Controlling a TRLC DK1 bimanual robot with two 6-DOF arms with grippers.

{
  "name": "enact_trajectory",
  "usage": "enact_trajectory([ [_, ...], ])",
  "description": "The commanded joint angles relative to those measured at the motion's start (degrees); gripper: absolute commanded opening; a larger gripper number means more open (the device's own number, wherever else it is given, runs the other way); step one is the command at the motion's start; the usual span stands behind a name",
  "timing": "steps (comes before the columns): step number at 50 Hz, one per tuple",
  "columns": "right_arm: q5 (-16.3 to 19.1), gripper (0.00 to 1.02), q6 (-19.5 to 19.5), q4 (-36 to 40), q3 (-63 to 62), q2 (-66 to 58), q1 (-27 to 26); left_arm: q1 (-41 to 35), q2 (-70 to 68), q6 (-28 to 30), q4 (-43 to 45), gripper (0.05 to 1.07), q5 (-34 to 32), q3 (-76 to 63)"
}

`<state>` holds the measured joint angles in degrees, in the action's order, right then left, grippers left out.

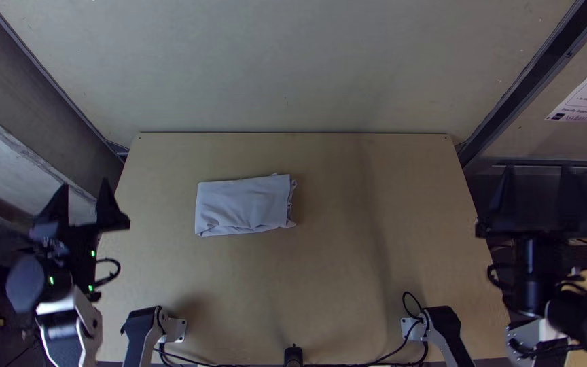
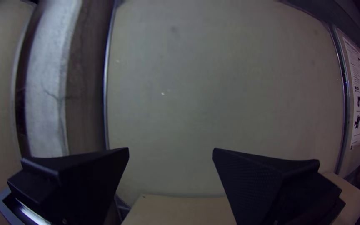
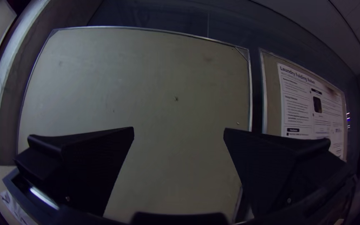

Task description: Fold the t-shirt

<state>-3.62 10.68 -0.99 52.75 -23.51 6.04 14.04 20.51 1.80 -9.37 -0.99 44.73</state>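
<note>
T-shirt (image 1: 242, 205) (folded) lies well apart from left gripper (image 1: 83, 183).

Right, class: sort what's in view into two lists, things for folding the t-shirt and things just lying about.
For the job:
- pale folded cloth, presumably the t-shirt
- left end effector, open
- right end effector, open

Just about:
- black cables by the table's near edge
- printed poster
</note>
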Motion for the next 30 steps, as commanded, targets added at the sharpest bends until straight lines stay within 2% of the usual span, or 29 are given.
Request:
enact_trajectory([
  [1,-0.60,0.99,1.89,-1.20,-6.61,6.37,-0.95,0.63,-8.74,1.19,3.48,1.02,-0.15,-7.64],
  [10,-0.60,0.99,1.72,-0.68,-16.45,15.86,-1.12,0.90,-20.78,1.36,5.41,1.02,-0.68,-18.36],
  [22,-0.78,0.99,3.74,-1.20,-29.46,23.51,-1.12,0.55,-20.86,-0.31,10.24,1.02,-0.68,-27.33],
  [27,-1.13,0.99,2.95,-1.38,-35.00,23.77,-2.18,0.37,-20.86,-0.57,14.81,1.02,-0.68,-32.69],
  [30,-1.13,0.99,2.68,-4.10,-38.16,23.77,-3.06,0.11,-20.86,-1.01,15.87,1.02,-0.76,-34.71],
])
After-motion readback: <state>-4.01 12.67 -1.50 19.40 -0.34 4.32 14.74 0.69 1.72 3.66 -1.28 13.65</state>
